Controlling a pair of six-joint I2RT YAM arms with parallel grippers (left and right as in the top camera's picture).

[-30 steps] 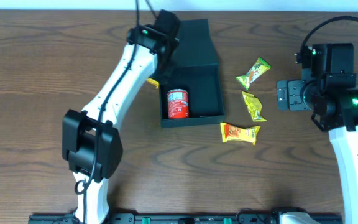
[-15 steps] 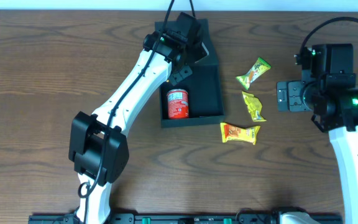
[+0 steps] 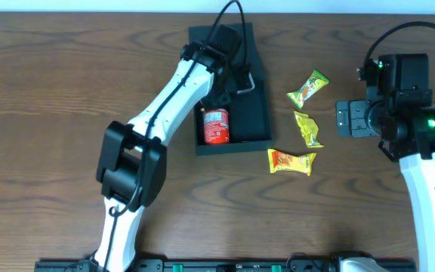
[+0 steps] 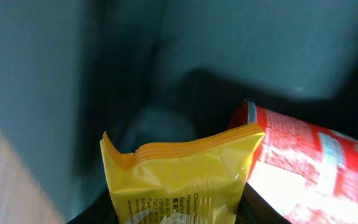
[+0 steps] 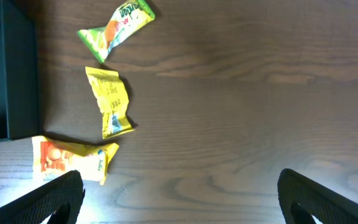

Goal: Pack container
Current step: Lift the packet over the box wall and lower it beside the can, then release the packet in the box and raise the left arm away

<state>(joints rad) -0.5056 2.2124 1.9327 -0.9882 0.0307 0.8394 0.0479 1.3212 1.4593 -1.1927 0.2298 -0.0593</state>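
From overhead, the left pincer (image 3: pixel 239 79) is hanging over the open container (image 3: pixel 251 113), which is lying on the table (image 3: pixel 51 113) with a can (image 3: pixel 216 126) inside, while the right pincer (image 3: pixel 343 119) is standing wide open and empty near three loose packets (image 3: pixel 307 128). The left wrist view is showing a yellow packet (image 4: pixel 185 177) pinched in the partly closed left pincer beside the can, so placing seems under way; next the pincer is needing to let go and lift out. The right wrist view is showing the loose packets lying beside the container.

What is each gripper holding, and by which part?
Left gripper holds a yellow packet by the end opposite its visible crimped edge. Right gripper open, empty.
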